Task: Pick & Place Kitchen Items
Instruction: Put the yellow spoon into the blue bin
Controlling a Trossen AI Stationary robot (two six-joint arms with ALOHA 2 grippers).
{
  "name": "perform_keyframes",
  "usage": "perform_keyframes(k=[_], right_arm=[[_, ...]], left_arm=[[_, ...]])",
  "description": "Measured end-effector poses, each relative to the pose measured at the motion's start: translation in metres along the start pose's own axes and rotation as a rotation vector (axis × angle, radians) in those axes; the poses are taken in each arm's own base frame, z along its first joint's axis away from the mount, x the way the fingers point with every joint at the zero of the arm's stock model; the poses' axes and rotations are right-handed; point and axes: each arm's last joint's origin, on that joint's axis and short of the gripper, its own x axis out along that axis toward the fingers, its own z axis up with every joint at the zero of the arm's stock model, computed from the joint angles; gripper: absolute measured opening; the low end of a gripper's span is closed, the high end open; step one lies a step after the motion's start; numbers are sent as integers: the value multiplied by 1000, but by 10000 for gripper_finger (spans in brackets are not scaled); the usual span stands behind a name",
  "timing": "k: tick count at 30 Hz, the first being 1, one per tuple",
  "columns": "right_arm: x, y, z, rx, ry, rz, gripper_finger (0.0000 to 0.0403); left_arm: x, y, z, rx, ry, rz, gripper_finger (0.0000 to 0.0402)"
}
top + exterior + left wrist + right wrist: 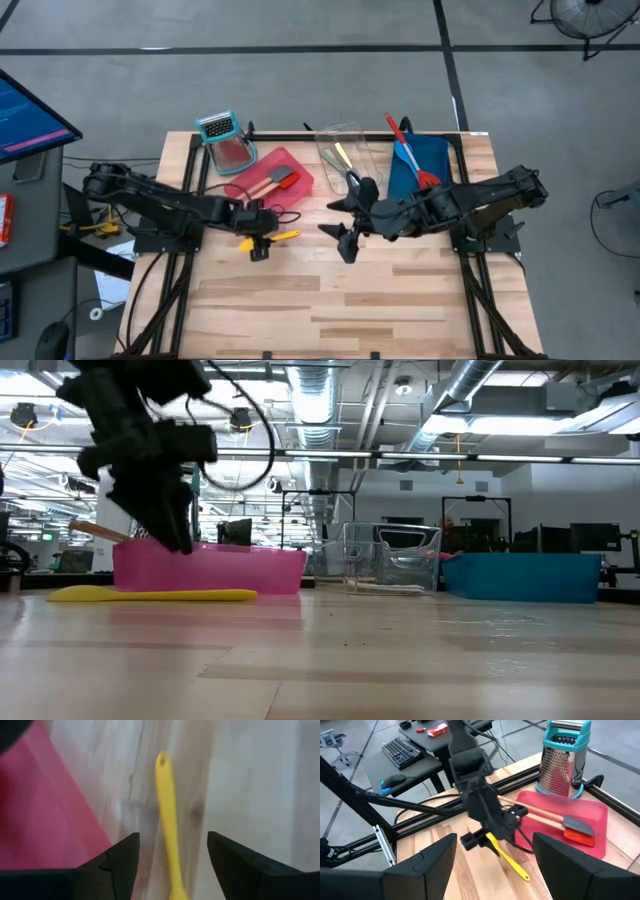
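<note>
Jaws spread, the left gripper is hovering astride the yellow spoon; the right gripper is waiting open mid-table.

Spoon flat on table, near side of left tray holding two spatulas. Grater behind tray; middle bin and right tray farther right.

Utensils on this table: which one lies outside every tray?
The yellow spoon, flat on bare wood beside the red tray, under the left gripper; the others sit in trays.
</note>
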Motion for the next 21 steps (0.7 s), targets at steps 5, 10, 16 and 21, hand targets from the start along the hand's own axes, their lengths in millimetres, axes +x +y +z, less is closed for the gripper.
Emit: perform_keyframes(k=[5, 10, 16, 21], right_arm=[[-2, 3, -1, -3, 3, 8, 260], [-2, 3, -2, -2, 4, 10, 260], [-2, 3, -2, 2, 4, 10, 260], [-2, 3, -2, 2, 4, 10, 260]], left_arm=[[18, 1, -4, -9, 54, -29, 205], [35, -5, -5, 17, 74, -36, 195], [51, -7, -9, -6, 134, -33, 192], [52, -6, -9, -35, 140, -35, 150]])
